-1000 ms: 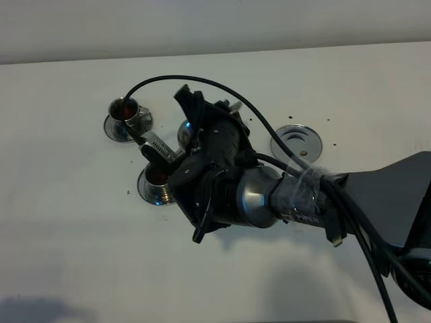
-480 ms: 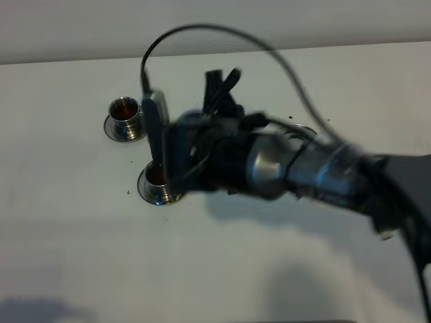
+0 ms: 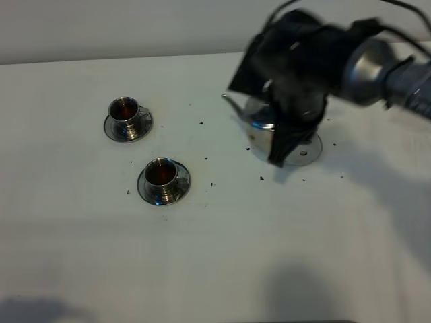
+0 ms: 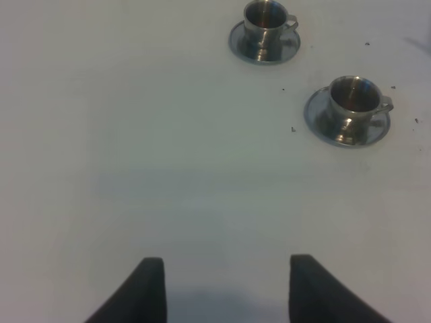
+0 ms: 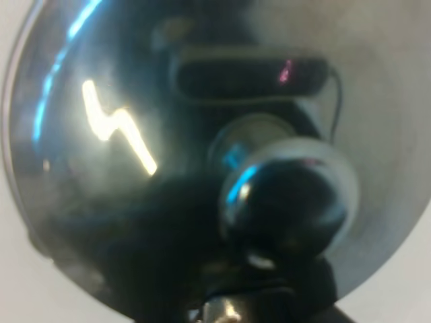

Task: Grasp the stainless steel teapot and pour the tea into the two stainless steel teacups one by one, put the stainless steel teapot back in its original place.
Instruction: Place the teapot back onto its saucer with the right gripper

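Steel teapot: the stainless steel teapot (image 3: 261, 128) hangs in my right gripper (image 3: 286, 138), low over the round steel disc (image 3: 306, 149) at the far right of the white table (image 3: 222, 242). Whether its base touches the disc I cannot tell; the view is blurred there.
Teapot, close view: the right wrist view is filled by the domed lid (image 5: 168, 134) and its knob (image 5: 286, 202), so the pot is directly under my wrist.
Right pincer: closed tight on the teapot, I judge at the handle side, which my own arm hides.
Spout: the thin spout (image 3: 231, 102) points toward the cups, to the left in the high view, and the pot seems nearly upright.
Key relation: the disc lies just under the pot and partly beyond it on the right side; I think the coming move is a short way down and a little to the right, so that the base sits inside the raised rim.
Teacups: the far teacup (image 3: 125, 111) and the near teacup (image 3: 161, 173) stand on their saucers, well apart from the pot, both with dark tea inside. Pouring looks done.
Left pincer: my left gripper (image 4: 225, 286) hovers wide and holds nothing, far from the cups and from the pot. The right arm is the nearer one.
Table: small dark specks (image 3: 262, 178) lie between the cups and the disc.
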`<state>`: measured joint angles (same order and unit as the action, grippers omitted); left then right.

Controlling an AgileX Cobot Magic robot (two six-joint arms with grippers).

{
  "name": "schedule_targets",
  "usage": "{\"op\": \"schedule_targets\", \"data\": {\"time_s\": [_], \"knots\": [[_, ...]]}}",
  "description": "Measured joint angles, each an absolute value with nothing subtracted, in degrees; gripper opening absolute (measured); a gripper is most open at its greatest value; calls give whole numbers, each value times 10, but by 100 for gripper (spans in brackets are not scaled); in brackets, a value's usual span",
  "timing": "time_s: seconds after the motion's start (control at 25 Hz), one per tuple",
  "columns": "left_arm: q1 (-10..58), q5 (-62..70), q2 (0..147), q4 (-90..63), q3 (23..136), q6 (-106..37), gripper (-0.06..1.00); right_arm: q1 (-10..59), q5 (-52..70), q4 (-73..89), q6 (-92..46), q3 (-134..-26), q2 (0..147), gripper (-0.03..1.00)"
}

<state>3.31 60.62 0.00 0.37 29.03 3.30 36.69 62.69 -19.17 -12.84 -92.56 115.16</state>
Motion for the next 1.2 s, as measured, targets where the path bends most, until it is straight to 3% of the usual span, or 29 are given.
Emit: {"op": "schedule_targets", "data": {"time_s": [0.36, 0.6, 1.2], "knots": [[33, 606, 0, 4, 290, 33, 45, 277, 569, -127, -154, -872, 1152, 18], [33, 606, 0, 4, 290, 33, 45, 273, 481, -117, -156, -839, 1152, 18], [33, 606, 0, 4, 290, 33, 45, 241, 463, -96, -159, -837, 1174, 18]]}}
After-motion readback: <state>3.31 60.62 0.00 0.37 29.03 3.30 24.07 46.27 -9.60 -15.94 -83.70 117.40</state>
